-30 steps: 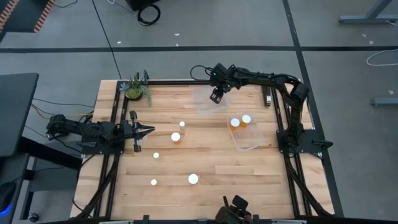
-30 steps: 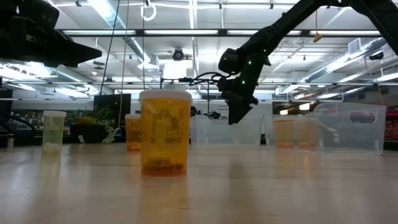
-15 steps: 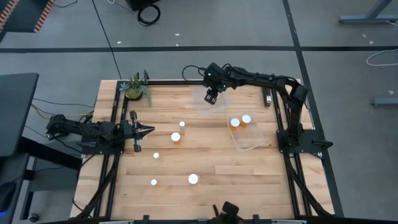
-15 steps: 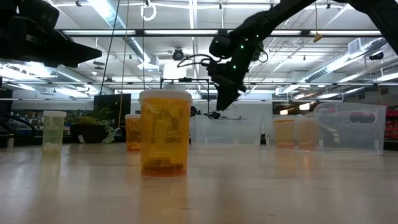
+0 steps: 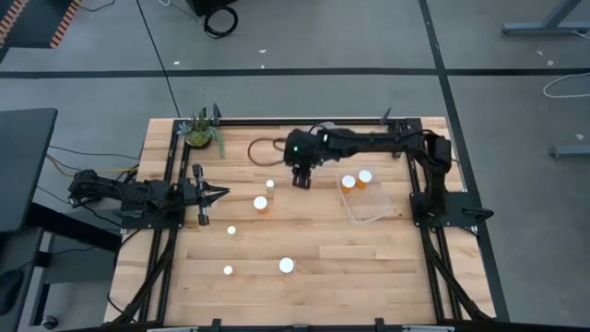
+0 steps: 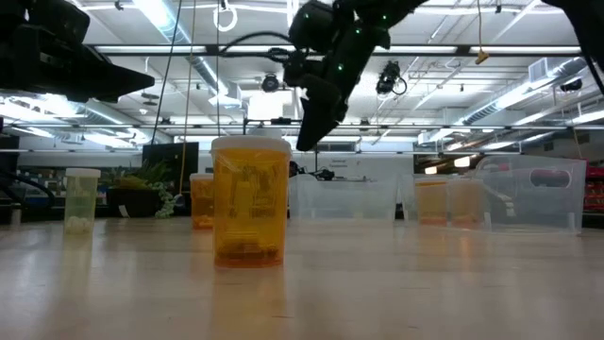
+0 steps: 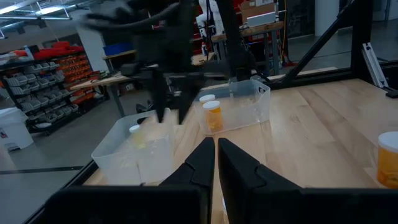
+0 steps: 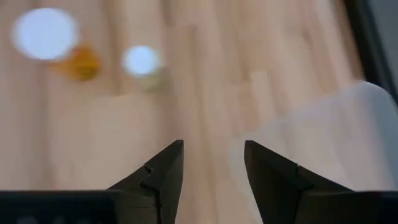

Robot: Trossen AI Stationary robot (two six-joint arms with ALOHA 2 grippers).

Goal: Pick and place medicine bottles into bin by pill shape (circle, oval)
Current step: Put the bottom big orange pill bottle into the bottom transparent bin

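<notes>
Work surface: light wood-plank table, matte, visible grain, framed by dark metal rails. Landmark: clear rigid plastic bin, rectangular w/ rounded corners, near the right arm's base. Inside it stand 2 medicine bottles: amber translucent cylinders w/ round white caps, long axis vertical, caps up, side by side. A 2nd clear bin, partly hidden in the high view by the right arm, sits beyond the landmark bin toward the table's far edge; in the left wrist view it holds one pale bottle. Loose bottles on the planks, all upright: an amber one and a small pale one on the left-arm side of the landmark bin; three more nearer the front edge, well apart. Low view: front bottle shows ribbed white rim, pills at its bottom. Right gripper hangs above the table between the landmark bin and the pale bottle, pointing down, fingers partly apart w/ nothing between them. Left gripper lies level beside its base, tips toward the landmark bin, fingers closed together, empty. Small potted plant at the far left corner, clear of both arms.
</notes>
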